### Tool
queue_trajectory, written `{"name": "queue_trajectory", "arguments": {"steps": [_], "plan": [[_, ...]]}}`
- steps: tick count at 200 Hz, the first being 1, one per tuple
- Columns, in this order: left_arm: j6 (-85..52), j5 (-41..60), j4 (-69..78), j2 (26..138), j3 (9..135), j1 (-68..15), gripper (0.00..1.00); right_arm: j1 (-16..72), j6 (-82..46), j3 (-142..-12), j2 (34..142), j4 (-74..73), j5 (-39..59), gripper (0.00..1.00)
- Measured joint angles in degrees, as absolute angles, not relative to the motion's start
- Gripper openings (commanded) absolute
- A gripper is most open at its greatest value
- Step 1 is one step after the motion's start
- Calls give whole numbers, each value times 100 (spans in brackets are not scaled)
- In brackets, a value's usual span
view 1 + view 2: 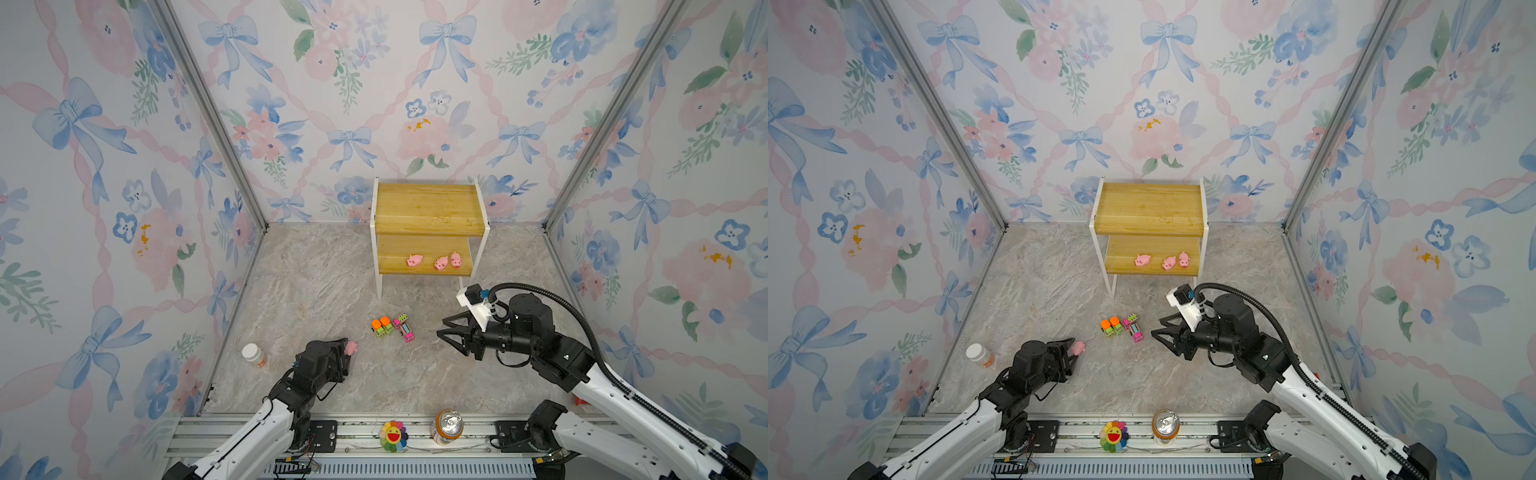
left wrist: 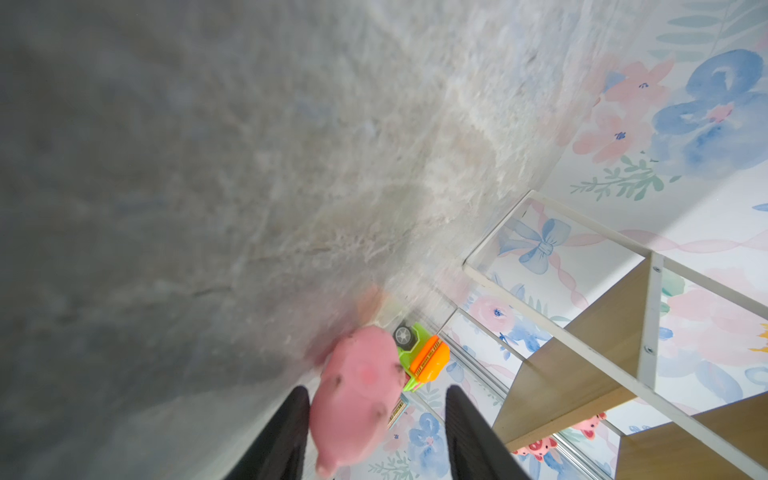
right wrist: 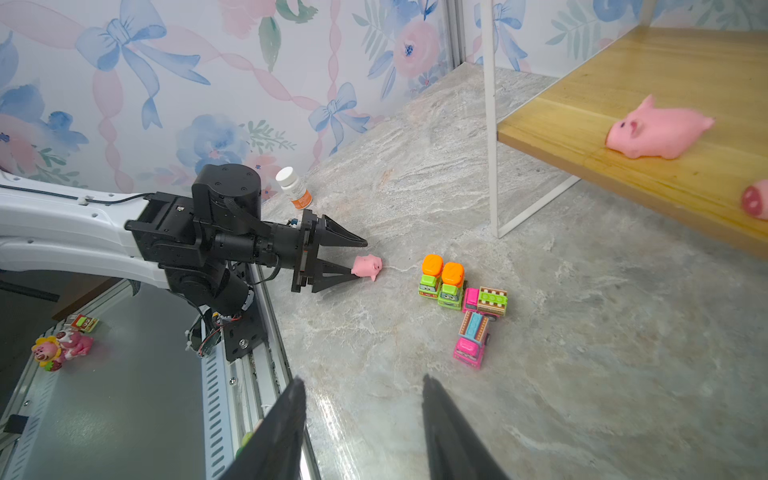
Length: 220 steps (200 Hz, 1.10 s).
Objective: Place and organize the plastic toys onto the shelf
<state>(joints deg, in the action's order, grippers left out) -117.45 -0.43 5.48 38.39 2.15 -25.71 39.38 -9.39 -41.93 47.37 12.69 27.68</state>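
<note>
Rainbow flower toy [image 1: 392, 435] and drink can [image 1: 449, 426] sit on front rail. Left pincer [image 3: 360, 255] low over tabletop [image 1: 316, 282], jaws apart, gripping nothing; fourth pig [image 3: 368, 267] at its tips, touching one finger [image 2: 286, 432], clear gap to the other. Right pincer [image 1: 441, 326] spread, holding nothing, hovering beside four trucks [image 1: 392, 328] clustered on tabletop before shelf [image 1: 430, 208]. Three pink pigs [image 1: 441, 263] line lower board's front edge. White-capped bottle [image 1: 253, 354] stands near left wall.
</note>
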Motion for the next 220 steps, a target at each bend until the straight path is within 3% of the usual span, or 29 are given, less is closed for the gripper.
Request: {"name": "queue_trajectory", "arguments": {"steps": [45,73,100,185,220], "plan": [[-11745,-43,545,3833,215,-2545,52,3848,-937,-4132,4735,1264,2805,49],[-11767,-89,521,3634,215,-2541,25,3813,-937,-4080,4720,1264,2836,49],[-11747,-148,493,3577,213,-2508,13,3785,-937,-4056,4713,1258,2862,49],[-11747,-165,589,3769,213,-2471,15,3754,-941,-3999,4757,1221,2904,51],[-11598,-152,541,3658,209,-2432,27,3931,-1011,-4099,5225,1282,2816,56]]}}
